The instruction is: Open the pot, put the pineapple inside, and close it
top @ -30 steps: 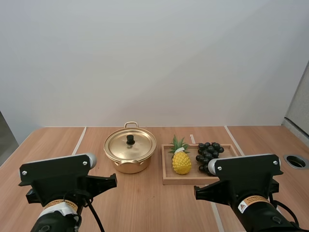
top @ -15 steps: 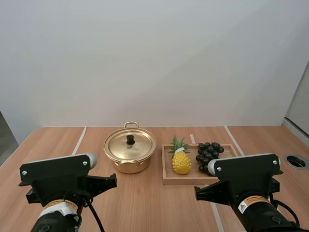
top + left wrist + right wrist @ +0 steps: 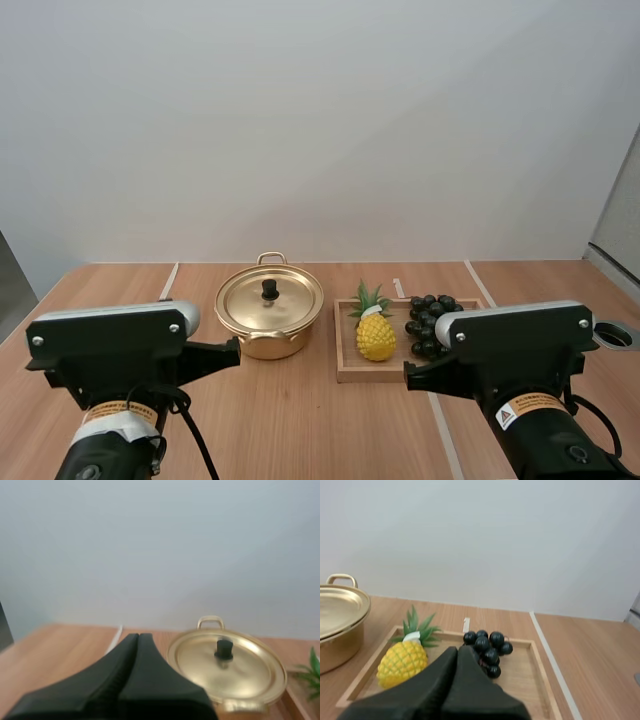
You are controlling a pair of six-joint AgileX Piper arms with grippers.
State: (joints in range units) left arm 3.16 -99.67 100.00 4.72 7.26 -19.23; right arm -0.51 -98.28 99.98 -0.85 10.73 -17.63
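Presently, the pot [image 3: 268,345] is being observed on the table [image 3: 300,420] with its lid [image 3: 250,300] seated on it. The pineapple [image 3: 375,332] is being carried by the wooden tray [image 3: 370,373], just right of the pot and beside the grapes [image 3: 430,322]. The left gripper [image 3: 138,638] and the right gripper [image 3: 458,651] are each being held with fingers pressed together on nothing, short of the objects.

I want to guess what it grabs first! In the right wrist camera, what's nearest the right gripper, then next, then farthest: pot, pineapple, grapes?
1. grapes, just past the right gripper, in the wooden tray.
2. pineapple, beside them in the tray.
3. pot, off the tray, beyond the pineapple.
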